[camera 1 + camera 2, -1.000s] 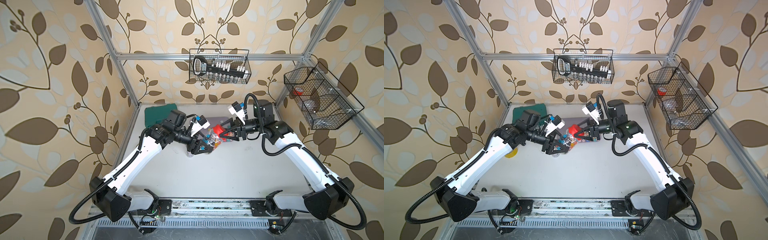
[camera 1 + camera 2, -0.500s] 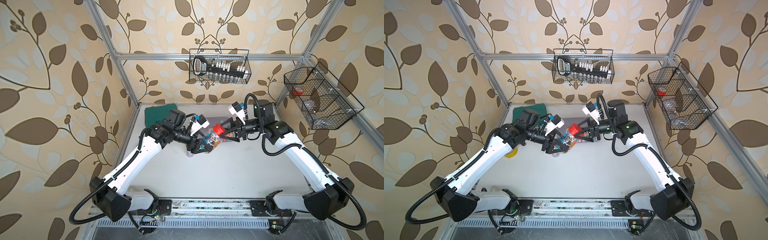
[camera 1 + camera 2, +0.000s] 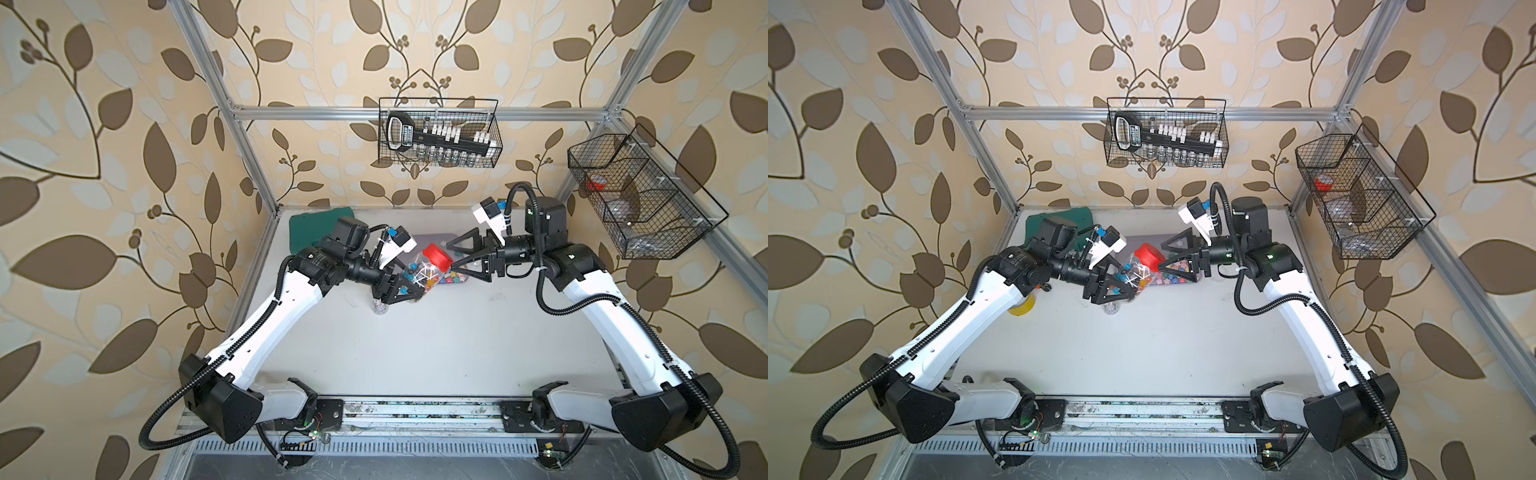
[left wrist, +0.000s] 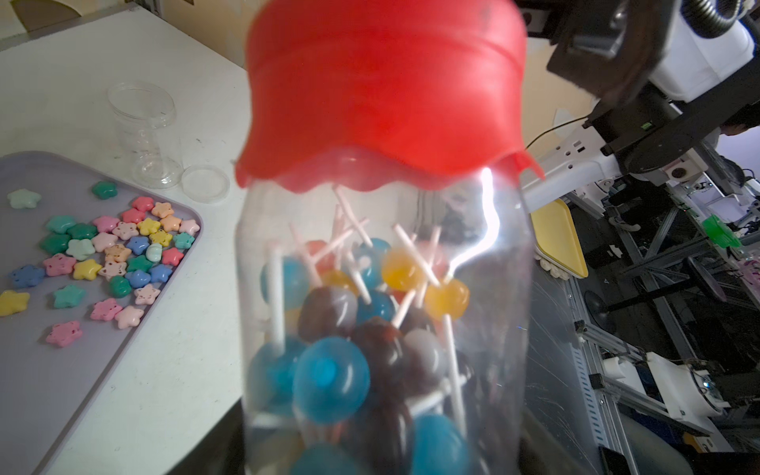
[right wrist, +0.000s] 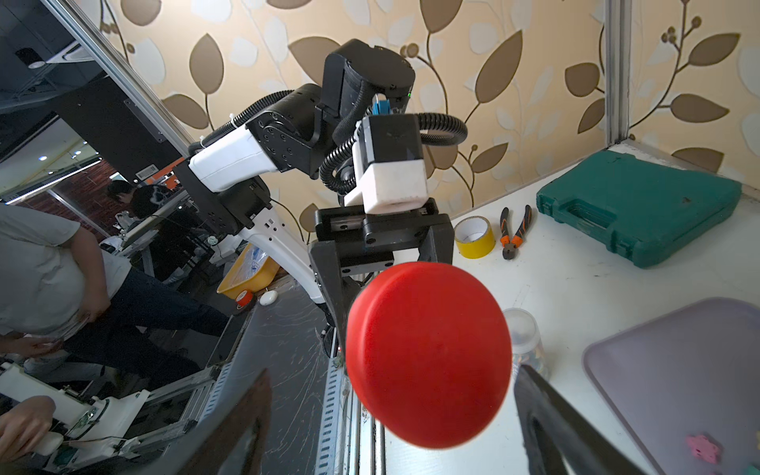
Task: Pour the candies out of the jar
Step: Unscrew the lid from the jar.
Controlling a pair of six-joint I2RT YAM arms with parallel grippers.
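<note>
My left gripper is shut on a clear plastic jar, tilted toward the right arm and held above the table. A red lid sits on the jar. Inside are round lollipop candies on white sticks. My right gripper is open, its fingers standing either side of the lid with gaps showing. Pastel star candies lie on a grey tray below.
An empty clear jar and its clear lid stand beside the tray. A green case, yellow tape and pliers lie at the back left. A small jar stands under the left wrist. Wire baskets hang on the walls.
My right gripper's jaws have spread apart from the red lid. The left arm and the jar have stayed where they were.
</note>
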